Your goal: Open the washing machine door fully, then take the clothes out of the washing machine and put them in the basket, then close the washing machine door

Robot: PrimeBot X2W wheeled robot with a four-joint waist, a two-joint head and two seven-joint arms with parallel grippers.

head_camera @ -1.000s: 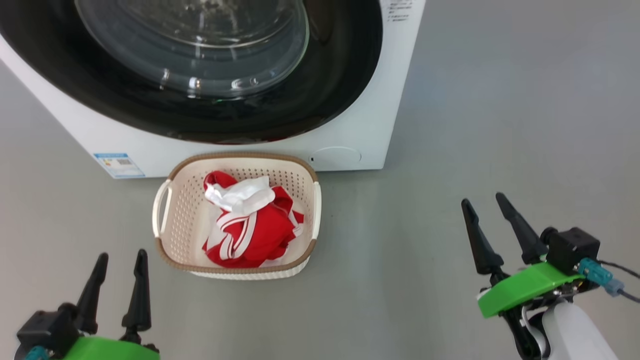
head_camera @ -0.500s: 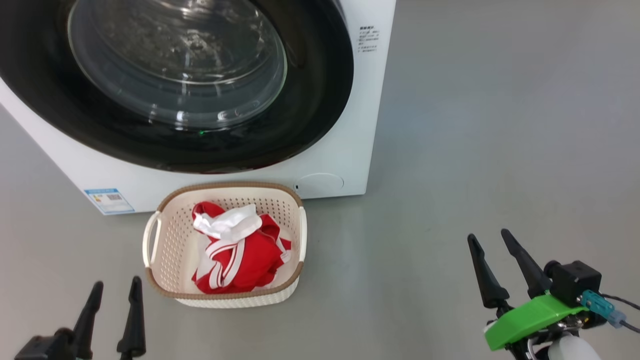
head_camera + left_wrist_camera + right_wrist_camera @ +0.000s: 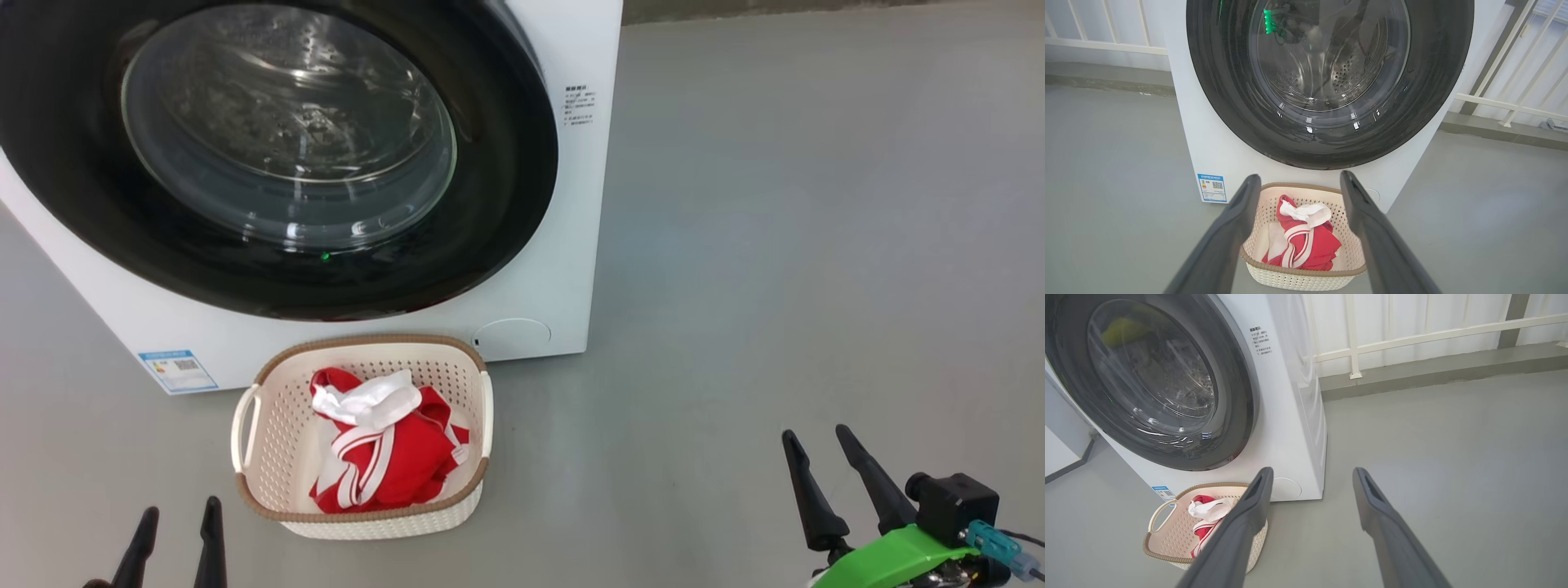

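The washing machine door (image 3: 286, 155) looks shut; my left gripper (image 3: 182, 506) and right gripper (image 3: 815, 431) gape empty, so I'd check it sits flush.

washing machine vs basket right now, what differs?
The washing machine is a big white box; the basket is small, cream, brown-rimmed. The washing machine is shut by its door, no clothes visible through the glass; the basket is open-topped and holds the red and white clothes. Both stand on the grey floor.
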